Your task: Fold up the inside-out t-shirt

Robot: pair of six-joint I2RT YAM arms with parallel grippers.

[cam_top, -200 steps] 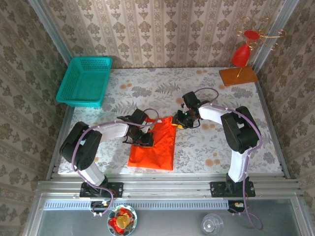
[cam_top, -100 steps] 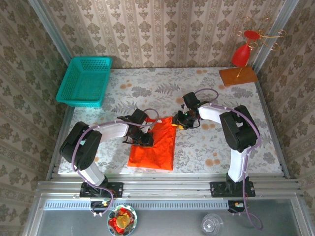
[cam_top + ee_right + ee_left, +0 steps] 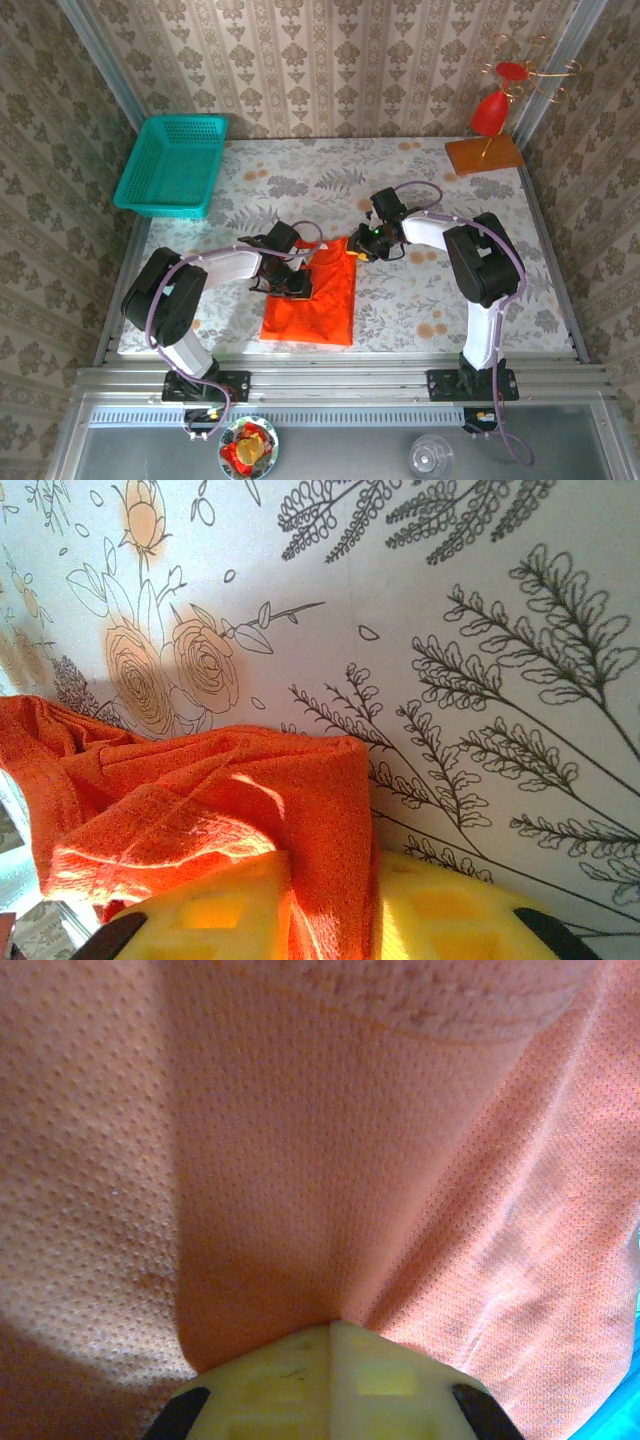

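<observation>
Orange cloth on a flowered counter

The t-shirt (image 3: 312,295) is plain bright orange, with a fine dotted weave up close (paler, almost salmon, in the left wrist view). The counter (image 3: 300,180) is white, printed with grey line-drawn leaves and pale orange blooms. The basket (image 3: 172,165) is teal mesh. The ornament (image 3: 490,112) is glossy red on a brown wooden base. The walls (image 3: 350,60) carry beige damask stripes. The right jaws are yellow, the left jaws a paler cream.
</observation>
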